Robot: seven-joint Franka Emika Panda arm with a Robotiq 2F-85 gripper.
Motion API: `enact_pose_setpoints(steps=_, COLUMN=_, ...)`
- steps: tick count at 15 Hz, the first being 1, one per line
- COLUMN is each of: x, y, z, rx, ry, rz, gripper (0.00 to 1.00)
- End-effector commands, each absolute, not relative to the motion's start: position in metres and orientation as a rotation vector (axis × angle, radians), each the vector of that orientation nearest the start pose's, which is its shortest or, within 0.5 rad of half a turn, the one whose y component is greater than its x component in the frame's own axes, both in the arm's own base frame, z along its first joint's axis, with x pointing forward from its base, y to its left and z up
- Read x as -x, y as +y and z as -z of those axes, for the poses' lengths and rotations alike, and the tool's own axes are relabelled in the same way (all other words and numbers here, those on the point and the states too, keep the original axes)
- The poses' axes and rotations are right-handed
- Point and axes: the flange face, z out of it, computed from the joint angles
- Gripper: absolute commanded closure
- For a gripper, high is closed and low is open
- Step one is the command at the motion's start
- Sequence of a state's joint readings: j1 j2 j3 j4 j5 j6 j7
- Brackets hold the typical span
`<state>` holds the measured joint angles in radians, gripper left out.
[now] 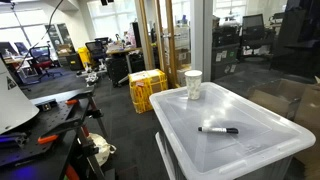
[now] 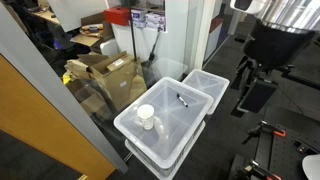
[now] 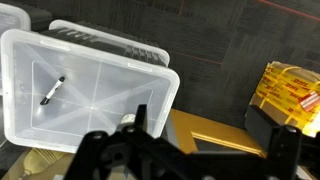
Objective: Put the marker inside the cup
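The black marker (image 1: 218, 129) lies flat on the lid of a translucent plastic bin (image 1: 262, 142), near the lid's middle. It also shows in the other exterior view (image 2: 182, 99) and in the wrist view (image 3: 52, 92). The whitish cup (image 1: 193, 84) stands upright and empty near one corner of the same lid in both exterior views (image 2: 146, 117); in the wrist view only a pale bit of it (image 3: 126, 119) peeks past a finger. My gripper (image 3: 212, 128) (image 2: 253, 97) is open and empty, high above and off to the side of the bin.
A second clear bin (image 2: 212, 84) stands beside the first. Yellow crates (image 1: 147, 88) sit on the floor, and cardboard boxes (image 2: 105, 72) lie behind a glass partition. Office chairs and desks fill the background. Dark carpet surrounds the bins.
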<state>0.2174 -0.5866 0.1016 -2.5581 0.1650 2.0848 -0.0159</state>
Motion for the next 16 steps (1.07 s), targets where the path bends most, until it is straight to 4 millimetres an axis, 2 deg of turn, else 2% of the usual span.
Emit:
enact_pose_setpoints(steps=1, x=-0.358, y=0.128, z=-0.471, rx=3.008, ry=-0.375, rz=0.148, gripper=0.0)
enact_pose_setpoints(steps=9, x=-0.364, y=0.123, z=-0.472, rx=3.047, ry=-0.321, rz=0.214, gripper=0.0)
enact_pose_setpoints(steps=16, x=-0.389, y=0.098, z=-0.47, rx=3.135, ry=-0.143, rz=0.412, gripper=0.0)
